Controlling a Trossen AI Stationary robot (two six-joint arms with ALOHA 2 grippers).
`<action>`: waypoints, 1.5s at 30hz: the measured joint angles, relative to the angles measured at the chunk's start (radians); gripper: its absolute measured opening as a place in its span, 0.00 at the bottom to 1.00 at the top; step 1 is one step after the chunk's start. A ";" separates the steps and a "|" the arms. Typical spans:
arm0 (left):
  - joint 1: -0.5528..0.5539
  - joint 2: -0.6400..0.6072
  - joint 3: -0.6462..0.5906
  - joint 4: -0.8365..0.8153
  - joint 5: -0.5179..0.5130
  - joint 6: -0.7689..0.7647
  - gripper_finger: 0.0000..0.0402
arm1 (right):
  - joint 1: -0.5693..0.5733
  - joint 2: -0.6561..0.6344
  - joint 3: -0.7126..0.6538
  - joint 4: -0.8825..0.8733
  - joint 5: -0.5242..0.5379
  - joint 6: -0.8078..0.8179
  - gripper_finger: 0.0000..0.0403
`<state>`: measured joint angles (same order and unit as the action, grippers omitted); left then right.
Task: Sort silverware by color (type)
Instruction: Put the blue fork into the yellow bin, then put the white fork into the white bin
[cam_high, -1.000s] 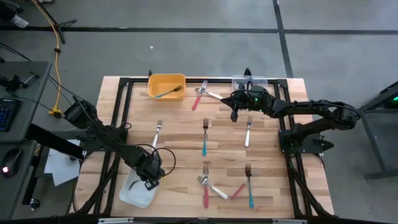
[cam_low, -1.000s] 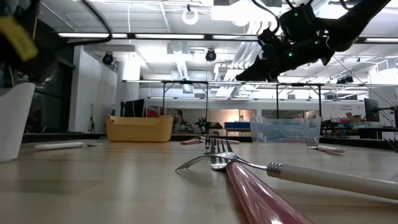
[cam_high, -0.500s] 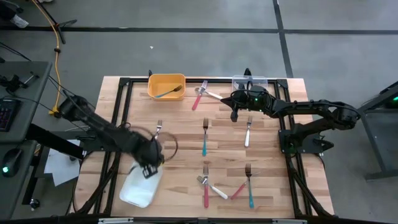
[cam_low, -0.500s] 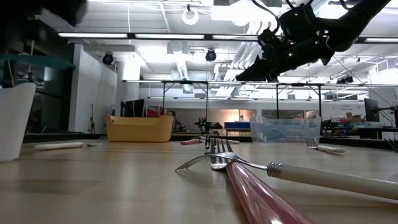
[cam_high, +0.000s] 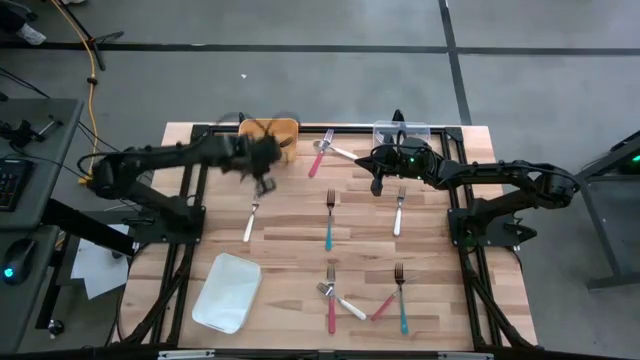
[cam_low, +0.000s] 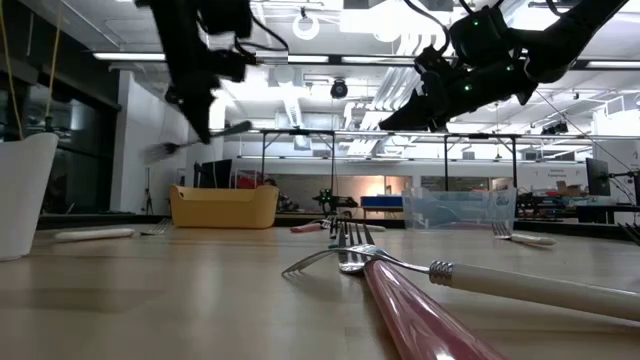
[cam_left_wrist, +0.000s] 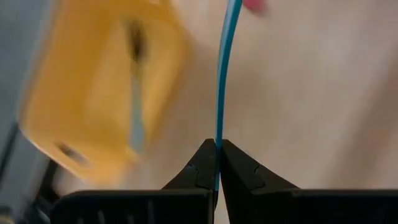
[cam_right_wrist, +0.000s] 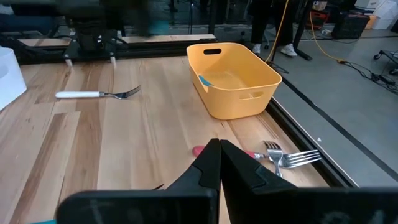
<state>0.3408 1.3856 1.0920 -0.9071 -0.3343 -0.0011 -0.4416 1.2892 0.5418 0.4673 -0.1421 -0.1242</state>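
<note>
Swinging up from the white tray (cam_high: 227, 292), the left hand (cam_high: 264, 178) now hangs beside the yellow bin (cam_high: 285, 128), pinching a blue fork (cam_left_wrist: 221, 81). Right hand (cam_high: 378, 183) hovers pressed together near the clear box (cam_high: 418, 129). Other forks (cam_high: 330, 296) lie across the desk (cam_high: 295, 230). No writing is readable.

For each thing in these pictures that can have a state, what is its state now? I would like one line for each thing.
left gripper: shut on a teal fork, raised near the yellow bin
teal fork: held by its handle, off the table
right gripper: shut, holding nothing, raised above the table
yellow bin: upright, one teal-handled fork inside
clear bin: upright on the table's far edge
white tray: lying flat, nothing seen in it
white fork: lying flat on the table
</note>
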 joint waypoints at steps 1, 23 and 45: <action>0.047 0.014 0.000 0.059 0.001 0.067 0.00 | 0.000 0.000 0.000 0.001 0.000 0.000 0.00; 0.402 0.431 0.094 0.326 0.025 0.616 0.00 | 0.000 0.000 0.000 -0.025 0.000 0.003 0.00; 0.348 0.211 -0.060 0.572 0.143 0.368 0.05 | 0.036 0.000 0.027 -0.123 0.165 0.106 0.23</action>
<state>0.6892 1.5968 1.0320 -0.3348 -0.1912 0.3669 -0.4053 1.2892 0.5688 0.3445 0.0230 -0.0186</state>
